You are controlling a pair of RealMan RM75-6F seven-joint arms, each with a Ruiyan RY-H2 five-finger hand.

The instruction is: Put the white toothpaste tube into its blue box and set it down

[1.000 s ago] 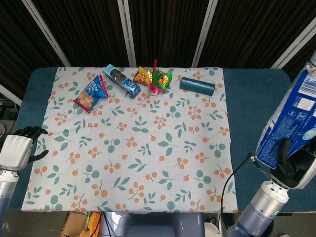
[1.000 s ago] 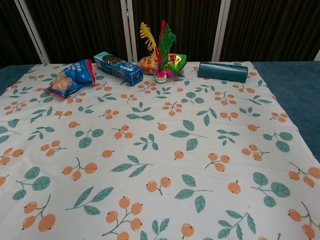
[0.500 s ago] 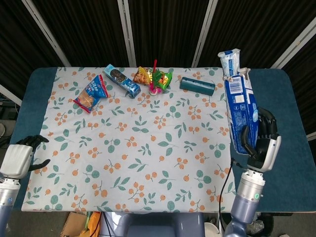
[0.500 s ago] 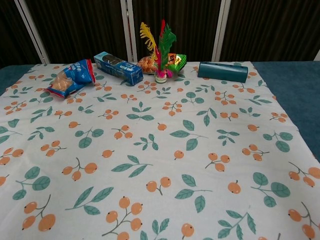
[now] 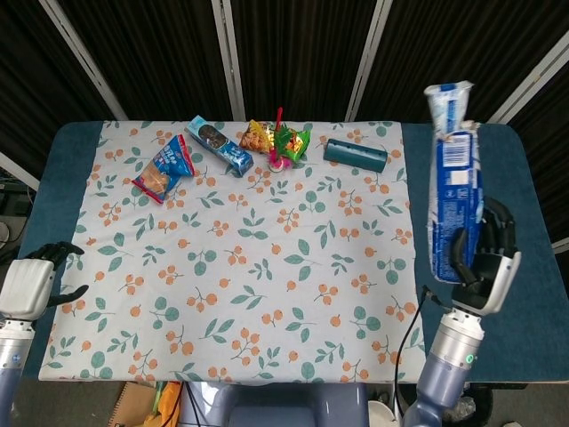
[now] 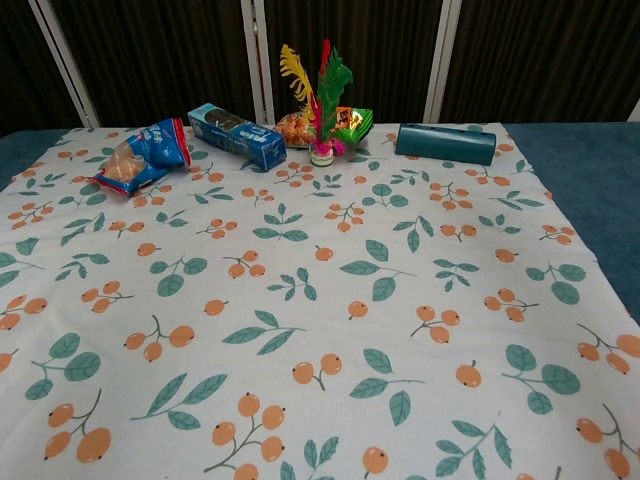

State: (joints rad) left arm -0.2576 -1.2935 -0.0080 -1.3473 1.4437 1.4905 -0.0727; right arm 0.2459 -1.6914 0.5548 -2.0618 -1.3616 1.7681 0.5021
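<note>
Right hand: mine, raised off the right edge of the worktop, fingers wrapped round the lower part of the blue box.
Blue box: held nearly upright, rising above my right hand, clear of the floral cloth.
White toothpaste tube: its crimped end sticks out of the box's top opening; the rest is hidden inside.
Left hand: mine, at the left edge of the worktop, fingers apart, holding nothing.
Head view only: both hands, the box and the tube.
Chest view only: the cloth close up, with none of my hands.
Far edge, both views: snack packets, biscuit pack, teal case.
</note>
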